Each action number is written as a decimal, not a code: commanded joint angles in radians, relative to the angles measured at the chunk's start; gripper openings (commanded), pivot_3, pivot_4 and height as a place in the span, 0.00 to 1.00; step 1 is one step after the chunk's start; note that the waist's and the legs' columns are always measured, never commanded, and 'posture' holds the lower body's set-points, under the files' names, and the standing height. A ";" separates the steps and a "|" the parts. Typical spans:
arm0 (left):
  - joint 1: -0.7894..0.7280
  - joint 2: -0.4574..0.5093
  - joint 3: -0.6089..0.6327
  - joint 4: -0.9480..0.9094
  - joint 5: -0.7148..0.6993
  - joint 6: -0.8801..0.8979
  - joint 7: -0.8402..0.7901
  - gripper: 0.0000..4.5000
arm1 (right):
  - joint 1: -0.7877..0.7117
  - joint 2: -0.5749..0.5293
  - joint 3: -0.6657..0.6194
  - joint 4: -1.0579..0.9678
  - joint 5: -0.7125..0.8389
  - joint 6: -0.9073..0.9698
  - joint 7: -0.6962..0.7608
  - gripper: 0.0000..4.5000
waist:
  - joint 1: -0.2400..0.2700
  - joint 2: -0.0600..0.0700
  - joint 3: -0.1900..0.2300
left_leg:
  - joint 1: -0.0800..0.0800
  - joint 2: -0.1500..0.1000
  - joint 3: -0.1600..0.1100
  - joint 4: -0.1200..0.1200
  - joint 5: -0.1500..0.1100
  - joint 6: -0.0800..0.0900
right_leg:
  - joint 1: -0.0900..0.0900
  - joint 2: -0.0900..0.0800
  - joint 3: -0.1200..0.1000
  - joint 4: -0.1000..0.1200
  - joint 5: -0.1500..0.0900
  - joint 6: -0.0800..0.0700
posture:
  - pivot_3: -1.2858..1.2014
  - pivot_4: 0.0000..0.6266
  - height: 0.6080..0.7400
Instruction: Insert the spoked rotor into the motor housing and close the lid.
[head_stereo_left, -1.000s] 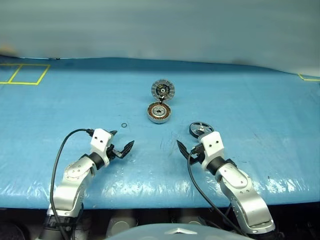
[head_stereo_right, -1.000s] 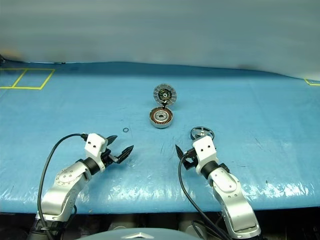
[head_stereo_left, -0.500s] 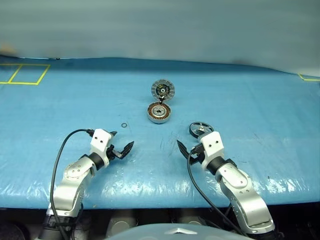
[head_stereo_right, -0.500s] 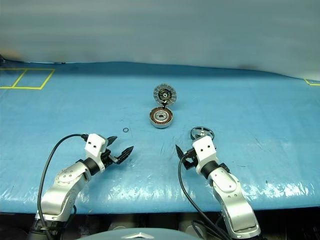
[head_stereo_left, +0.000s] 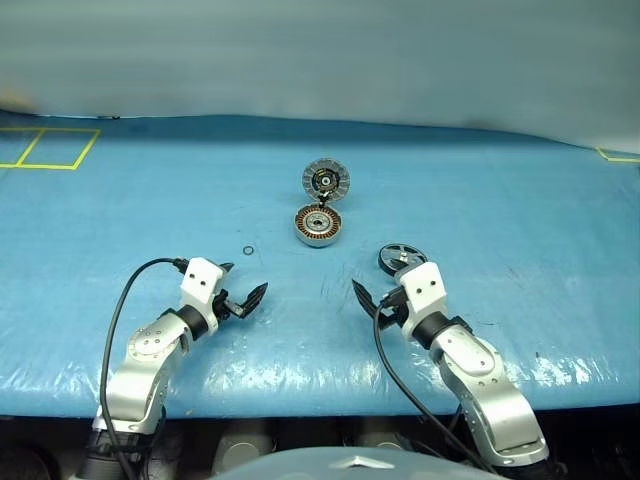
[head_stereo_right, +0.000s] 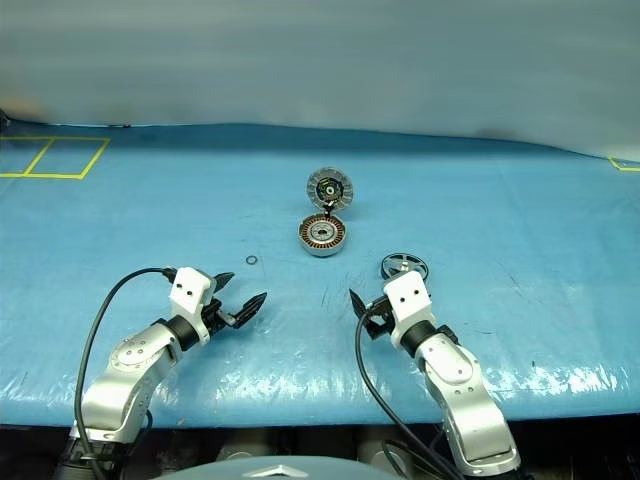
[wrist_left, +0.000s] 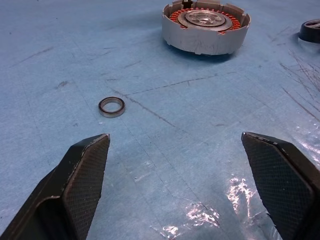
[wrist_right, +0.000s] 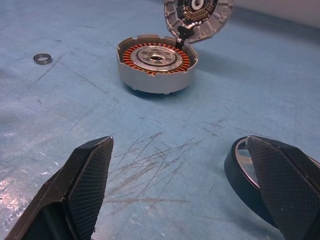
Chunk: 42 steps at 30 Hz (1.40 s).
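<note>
Both the left gripper (head_stereo_left: 245, 297) and right gripper (head_stereo_left: 372, 300) hover spread and empty, lower centre, the spoked rotor (head_stereo_left: 402, 258) beside the right, probably awaiting pickup toward the open-lidded motor housing (head_stereo_left: 319, 225) at centre.

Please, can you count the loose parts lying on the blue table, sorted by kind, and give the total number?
Motor housing: 1
Lid, standing open at the housing's far edge: 1
Spoked rotor: 1
Small washer ring: 1
Total: 4
</note>
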 joint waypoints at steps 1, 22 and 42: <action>-0.010 0.008 0.000 -0.055 0.003 -0.009 -0.003 1.00 | -0.011 0.001 -0.005 -0.022 0.000 -0.014 0.002 1.00 | 0.000 0.000 0.000 | 0.000 0.000 0.000 0.000 0.000 0.000 | 0.000 0.000 0.000 0.000 0.000 0.000 | 0.52 0.24 1.00; -0.005 -0.007 -0.015 -0.046 0.019 -0.023 0.002 1.00 | -0.447 -0.215 0.150 -0.047 -0.034 0.578 0.126 1.00 | -0.002 0.001 0.001 | 0.000 0.000 0.000 0.000 0.000 0.000 | -0.001 0.000 0.000 0.000 0.000 -0.001 | 0.52 0.24 1.00; 0.044 -0.022 -0.049 -0.055 0.030 -0.090 -0.013 1.00 | -1.086 -0.027 0.512 0.753 -0.198 0.309 0.360 1.00 | -0.003 0.002 0.001 | -0.002 -0.001 0.001 -0.001 0.000 0.001 | -0.002 -0.001 -0.001 -0.001 0.004 0.006 | 0.52 0.24 1.00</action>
